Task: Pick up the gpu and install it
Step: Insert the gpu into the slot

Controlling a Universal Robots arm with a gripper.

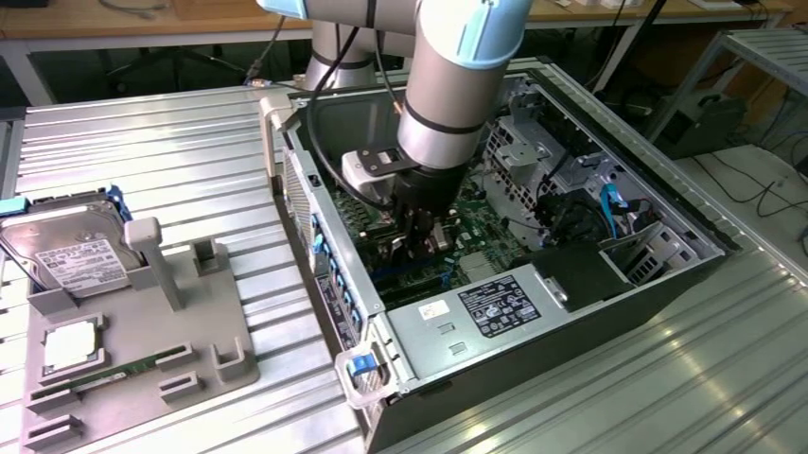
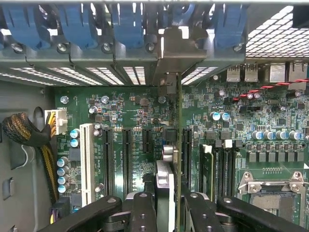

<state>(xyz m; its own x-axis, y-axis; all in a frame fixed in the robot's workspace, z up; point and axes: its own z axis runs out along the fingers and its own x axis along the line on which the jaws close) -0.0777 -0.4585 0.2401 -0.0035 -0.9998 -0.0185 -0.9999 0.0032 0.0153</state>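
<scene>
Black jaws clamp the gpu (image 2: 179, 145) edge-on, apparently over a motherboard (image 2: 270, 125) slot inside the computer case (image 1: 543, 312).

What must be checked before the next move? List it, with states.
1. Gpu gripped between the jaws: ok.
2. Gpu upright, edge-on above the motherboard: ok.
3. Bracket lined up at the rear slot openings: ok.
4. Gpu fully seated in its slot: cannot tell.
5. Cable bundle clear of the gpu: ok.
</scene>
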